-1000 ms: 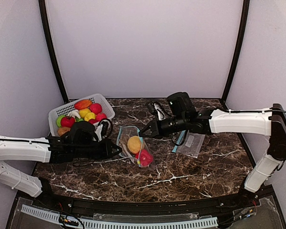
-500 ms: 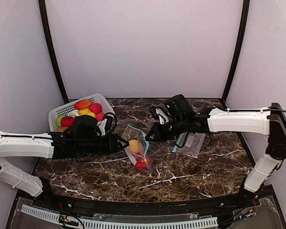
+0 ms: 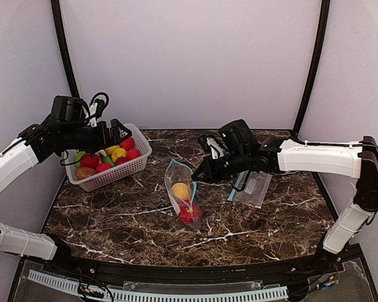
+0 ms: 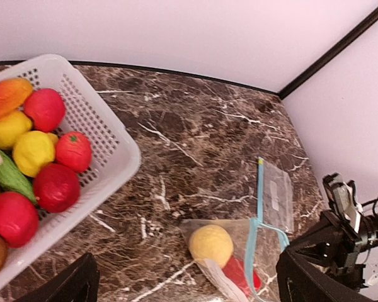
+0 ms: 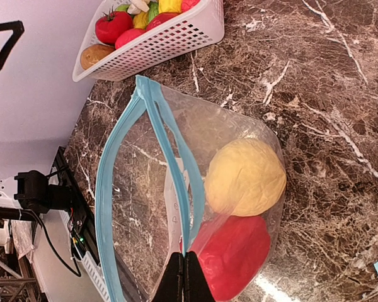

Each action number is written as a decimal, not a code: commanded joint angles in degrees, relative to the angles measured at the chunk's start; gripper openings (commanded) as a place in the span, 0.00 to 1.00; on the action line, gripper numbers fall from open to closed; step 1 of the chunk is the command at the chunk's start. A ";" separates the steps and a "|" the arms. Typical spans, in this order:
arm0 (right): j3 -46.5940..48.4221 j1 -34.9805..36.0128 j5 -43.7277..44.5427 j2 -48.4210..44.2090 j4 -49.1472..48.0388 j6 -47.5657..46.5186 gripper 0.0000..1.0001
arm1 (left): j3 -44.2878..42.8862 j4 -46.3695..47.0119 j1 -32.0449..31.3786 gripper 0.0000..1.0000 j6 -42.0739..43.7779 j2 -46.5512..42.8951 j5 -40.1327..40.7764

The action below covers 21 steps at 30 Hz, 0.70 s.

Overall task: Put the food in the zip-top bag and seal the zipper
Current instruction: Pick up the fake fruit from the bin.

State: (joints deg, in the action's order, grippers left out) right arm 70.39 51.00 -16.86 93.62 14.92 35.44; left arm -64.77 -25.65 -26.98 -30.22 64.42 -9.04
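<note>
Our right gripper (image 5: 186, 277) is closed and pinches the rim of the clear plastic zip-top bag with a light blue zipper strip (image 5: 208, 132). It holds that edge up, so the mouth stands open with the two strips apart. Inside the bag we see a round yellow toy fruit (image 5: 246, 177) and, touching it, a red toy food piece (image 5: 233, 255). Both rest low in the bag, on the dark brown marbled table (image 3: 258, 220). This bag is to the right of the white plastic lattice basket (image 3: 116, 175), near it but not touching. Our left gripper (image 3: 120, 132) hangs in the air by the far right part of the basket, its fingers spread wide with nothing between them. In the basket lies a pile of small toy food (image 4: 34, 151) in red, yellow, orange, green and brown. A second flat clear bag (image 3: 255, 187) lies farther right of the basket, beyond the right gripper.
</note>
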 commanded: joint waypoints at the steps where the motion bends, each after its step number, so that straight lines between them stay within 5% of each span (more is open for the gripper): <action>1: 1.51 0.15 0.51 -0.90 0.02 -0.81 0.00 | -5.25 -12.62 6.33 0.99 11.19 4.39 -1.43; 11: 1.54 0.20 -0.73 -1.11 -0.04 -1.29 0.00 | -13.45 -5.16 20.90 0.99 25.99 20.14 -2.04; 21: 1.83 0.15 -0.90 -1.26 -0.13 -0.75 0.00 | -23.38 -2.95 30.14 0.99 31.22 36.82 -11.72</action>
State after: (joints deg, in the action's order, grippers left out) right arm 70.59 51.00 -17.34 93.62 15.16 34.79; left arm -84.44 -28.75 0.67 -2.87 97.82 -15.70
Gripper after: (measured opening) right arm 0.005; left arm 0.987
